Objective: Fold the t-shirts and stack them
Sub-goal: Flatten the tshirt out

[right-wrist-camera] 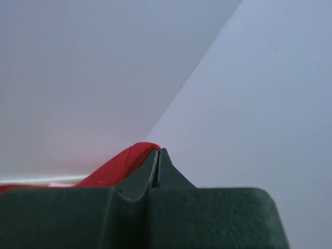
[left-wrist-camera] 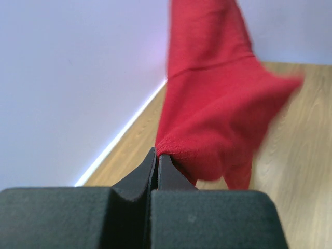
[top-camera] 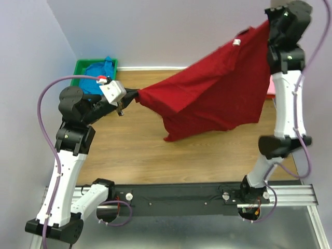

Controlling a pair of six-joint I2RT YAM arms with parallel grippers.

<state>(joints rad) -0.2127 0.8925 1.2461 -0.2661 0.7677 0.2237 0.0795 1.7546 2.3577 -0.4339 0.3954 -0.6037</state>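
Your left claw [top-camera: 134, 95], at nine o'clock above the bench [top-camera: 135, 155], is clamped on the dark red t-shirt [top-camera: 218, 88], which hangs stretched in the air. Your right claw [top-camera: 268, 25], at one o'clock, pinches its raised edge. At eleven o'clock the blue t-shirt [top-camera: 101, 68] lies in the green bin [top-camera: 79, 66].

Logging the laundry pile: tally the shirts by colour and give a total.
red shirt: 1
blue shirt: 1
pink shirt: 1 (only a sliver shows behind the right arm)
Total: 3
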